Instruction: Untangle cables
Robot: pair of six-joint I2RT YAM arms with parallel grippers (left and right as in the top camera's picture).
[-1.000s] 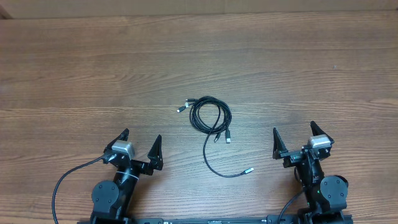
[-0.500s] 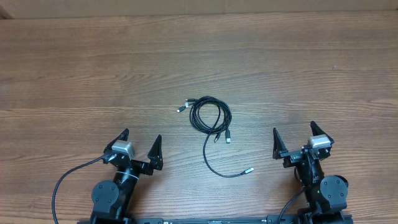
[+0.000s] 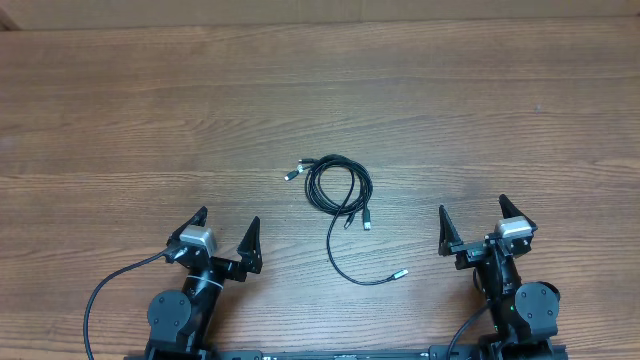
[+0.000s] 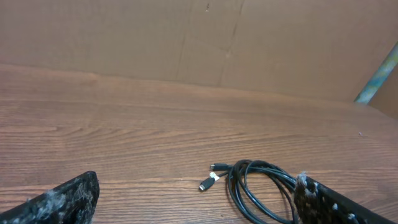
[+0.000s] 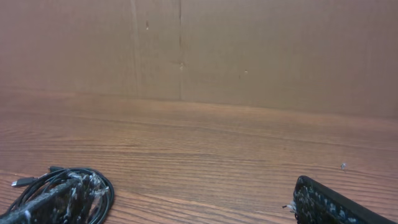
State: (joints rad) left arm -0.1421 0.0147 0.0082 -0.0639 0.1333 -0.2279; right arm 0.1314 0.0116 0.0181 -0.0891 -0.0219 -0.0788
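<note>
The cables lie coiled mid-counter, well apart from the left pincer and right pincer, both spread and empty. Expect light, limp cord; grasp the loose tail near its plug.

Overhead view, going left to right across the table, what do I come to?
left tool → cables → right tool
</note>
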